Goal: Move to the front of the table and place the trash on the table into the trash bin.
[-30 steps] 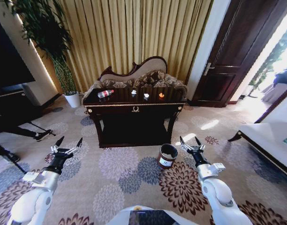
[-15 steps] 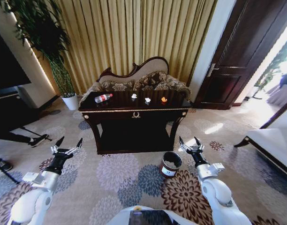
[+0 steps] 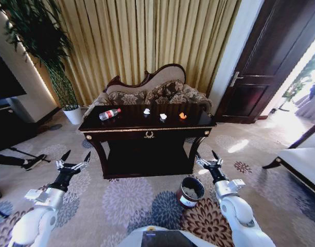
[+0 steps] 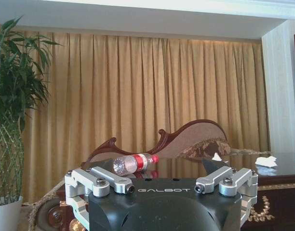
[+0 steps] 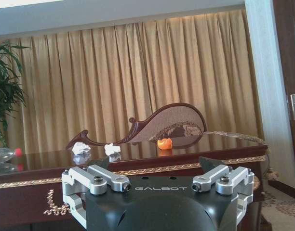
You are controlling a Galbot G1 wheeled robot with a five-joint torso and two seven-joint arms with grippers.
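Presently we face the surface [image 3: 147,126], approach step nearly done: bottle [image 3: 109,113] at its left end, scraps [image 3: 162,116] mid-surface, trash bin [image 3: 190,191] on the floor near our right claw [image 3: 208,159]. Both claws, left claw [image 3: 73,160] included, gape empty; next we reach up.

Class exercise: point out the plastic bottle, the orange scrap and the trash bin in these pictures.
plastic bottle [image 3: 109,114]: head view, on its red label.
orange scrap [image 3: 182,116]: head view, on its middle.
trash bin [image 3: 186,200]: head view, on its white label.
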